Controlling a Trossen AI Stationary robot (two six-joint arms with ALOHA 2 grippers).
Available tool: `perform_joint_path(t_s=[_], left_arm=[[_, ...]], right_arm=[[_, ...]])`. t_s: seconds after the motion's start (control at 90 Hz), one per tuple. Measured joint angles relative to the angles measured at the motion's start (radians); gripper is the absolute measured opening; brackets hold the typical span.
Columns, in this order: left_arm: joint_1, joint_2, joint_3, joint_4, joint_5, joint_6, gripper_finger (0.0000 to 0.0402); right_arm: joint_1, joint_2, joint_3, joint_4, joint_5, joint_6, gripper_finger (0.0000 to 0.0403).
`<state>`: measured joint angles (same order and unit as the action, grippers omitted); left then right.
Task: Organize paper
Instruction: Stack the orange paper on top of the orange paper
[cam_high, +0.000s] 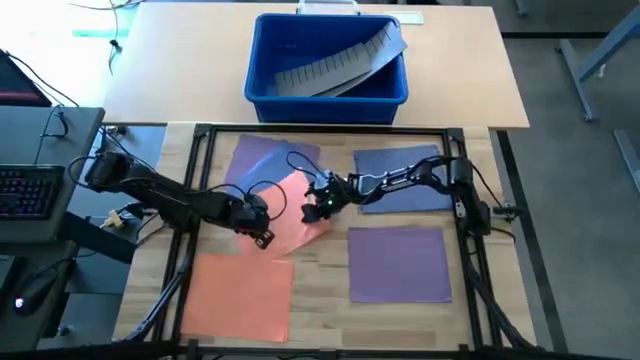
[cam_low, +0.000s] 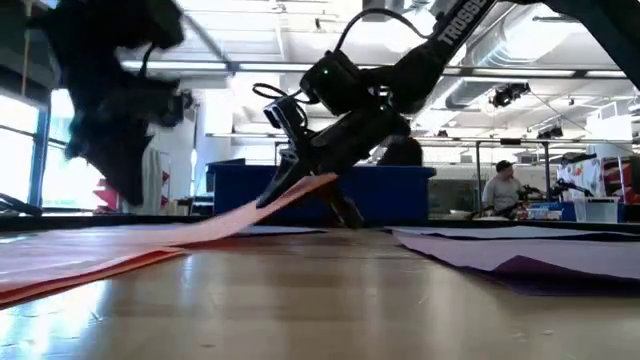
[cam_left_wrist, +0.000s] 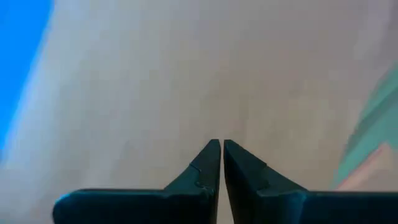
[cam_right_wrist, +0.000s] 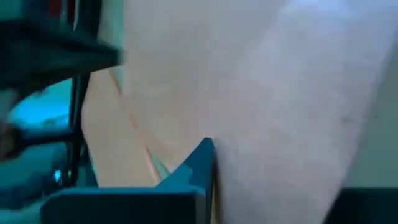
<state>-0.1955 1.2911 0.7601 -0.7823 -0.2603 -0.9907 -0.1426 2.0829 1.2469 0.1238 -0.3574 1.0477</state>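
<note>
Paper: orange sheet (cam_high: 297, 215) at desk (cam_high: 330, 300) centre, one edge lifted, right claw (cam_high: 320, 203) open at it. Left claw (cam_high: 262, 232) pressed together at sheet's other edge, whether gripping it unclear. Step: lifting sheet. Next: carry onto orange sheet in near-left corner (cam_high: 240, 295), edges aligned.

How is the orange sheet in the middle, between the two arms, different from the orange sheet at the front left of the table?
The middle orange sheet is raised at one edge, with the right pincer open at it; the front orange sheet lies flat and untouched. The middle orange sheet overlaps a blue sheet, with the left pincer at its other side; the front orange sheet sits apart from the pincers. Both are thin, roughly square orange paper.
</note>
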Motion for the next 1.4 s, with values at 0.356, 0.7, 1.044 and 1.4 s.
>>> perform_joint_path(t_s=[0.356, 0.7, 1.044, 1.4], left_arm=[[-0.089, -0.006, 0.615, -0.624, -0.187, 0.094, 0.0], [-0.313, -0.069, 0.692, -0.647, -0.197, 0.166, 0.0], [-0.442, -0.062, 0.691, -0.646, -0.236, 0.153, 0.0], [-0.498, -0.063, 0.691, -0.646, -0.248, 0.109, 0.0]], right_arm=[[0.121, -0.33, 0.0, -0.206, 0.215, 0.166, 0.0], [0.56, -0.289, 0.002, -0.13, 0.764, 0.785, 0.0], [0.701, -0.005, 0.191, -0.119, 0.92, 1.088, 0.0], [0.658, 0.253, 0.597, -0.181, 0.578, 0.862, 0.0]])
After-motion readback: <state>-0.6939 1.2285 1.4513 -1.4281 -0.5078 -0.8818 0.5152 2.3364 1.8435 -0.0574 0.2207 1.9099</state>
